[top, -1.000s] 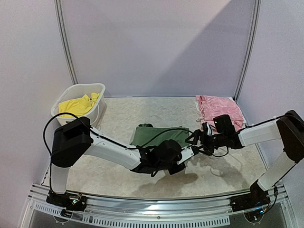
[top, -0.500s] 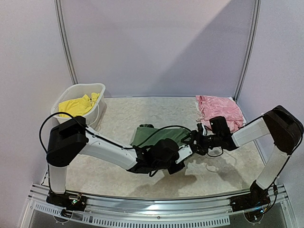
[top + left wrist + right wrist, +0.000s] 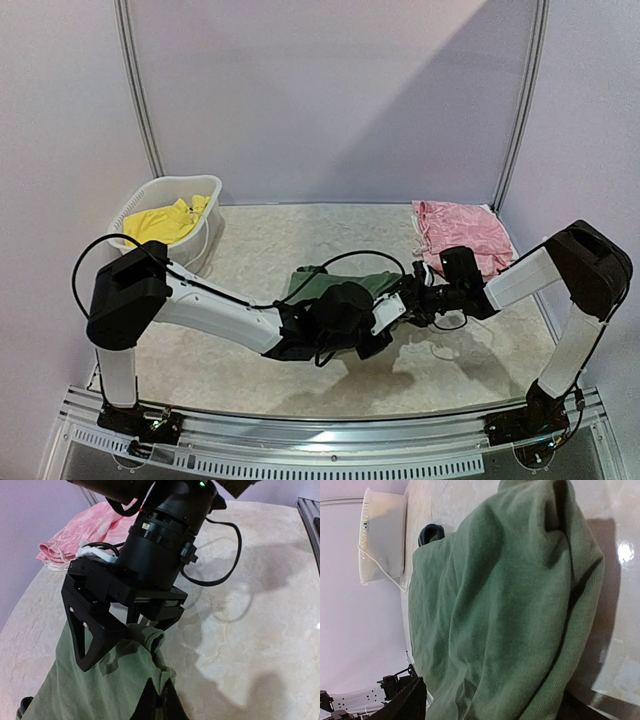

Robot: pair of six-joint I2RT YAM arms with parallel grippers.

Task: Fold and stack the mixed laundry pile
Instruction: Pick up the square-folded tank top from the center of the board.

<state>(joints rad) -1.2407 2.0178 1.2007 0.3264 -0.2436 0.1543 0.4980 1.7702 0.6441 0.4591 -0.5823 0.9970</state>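
1. The left hand (image 3: 160, 703) sits low at the near right part of the olive-green top (image 3: 315, 287). Its fingers are pressed together on a pinch of that cloth.
2. The right hand (image 3: 492, 700) faces it from the other side, nearly nose to nose. Its fingers are spread apart and straddle a raised fold of the same top, with cloth filling the gap between them.
3. The left arm rises from its base at the near left. It bends at a high elbow and stretches long and low to the right, across to the middle of the bench (image 3: 260, 235).
4. The right arm climbs from the near right to an elbow by the right wall. From there it slants down and left to the top's right edge.
5. The top lies rumpled in the middle of the bench, partly under both wrists.
6. A dark garment (image 3: 430, 532) peeks out at the top's edge on the basket side.
7. The pink garment (image 3: 460, 225) lies at the far right corner, well apart from the top.
8. The yellow shorts (image 3: 160, 222) sit inside the white basket (image 3: 165, 183) at the far left.
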